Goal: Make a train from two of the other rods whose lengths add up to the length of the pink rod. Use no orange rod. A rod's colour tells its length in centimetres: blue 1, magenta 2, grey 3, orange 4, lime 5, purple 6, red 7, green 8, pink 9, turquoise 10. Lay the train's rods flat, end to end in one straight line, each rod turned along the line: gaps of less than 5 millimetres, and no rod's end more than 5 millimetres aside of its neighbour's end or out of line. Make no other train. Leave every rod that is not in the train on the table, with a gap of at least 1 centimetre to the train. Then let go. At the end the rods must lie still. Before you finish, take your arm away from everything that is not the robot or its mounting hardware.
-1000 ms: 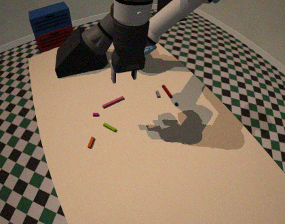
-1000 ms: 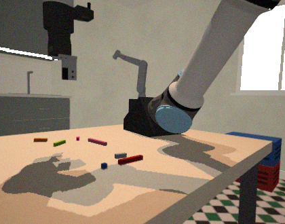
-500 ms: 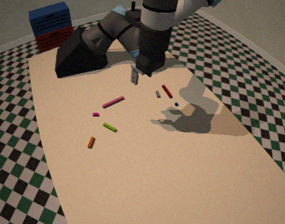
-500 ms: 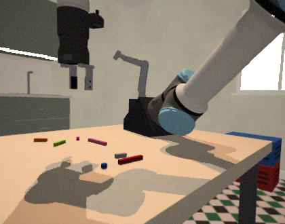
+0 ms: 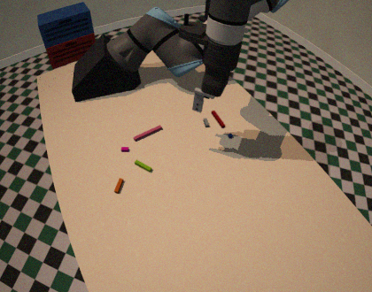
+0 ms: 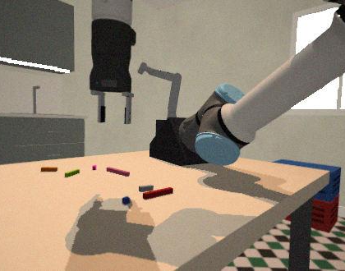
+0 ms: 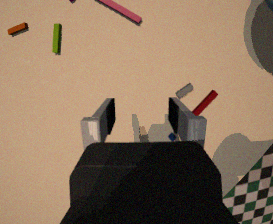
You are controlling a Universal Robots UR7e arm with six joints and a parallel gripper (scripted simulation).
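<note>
The pink rod [image 5: 148,133] [image 6: 117,171] [image 7: 116,7] lies flat on the table left of centre. The red rod [image 5: 218,119] [image 6: 158,193] [image 7: 204,103] lies next to the short grey rod [image 5: 206,122] [image 6: 145,188] [image 7: 184,90]. The tiny blue rod [image 5: 230,135] [image 6: 126,199] [image 7: 172,136] sits nearby in the arm's shadow. The magenta rod [image 5: 125,149] [image 6: 94,167], the lime rod [image 5: 143,165] [image 6: 71,172] [image 7: 56,38] and the orange rod [image 5: 119,185] [image 6: 48,168] [image 7: 16,28] lie apart on the left. My gripper [image 5: 198,103] [image 6: 113,119] [image 7: 141,109] is open and empty. It hangs high above the table near the grey and blue rods.
The black robot base [image 5: 102,71] [image 6: 168,144] stands at the back of the tan table [image 5: 213,230]. Stacked blue and red crates [image 5: 66,33] [image 6: 320,193] stand on the checkered floor beyond the table. The arm [image 6: 271,94] reaches over the right side.
</note>
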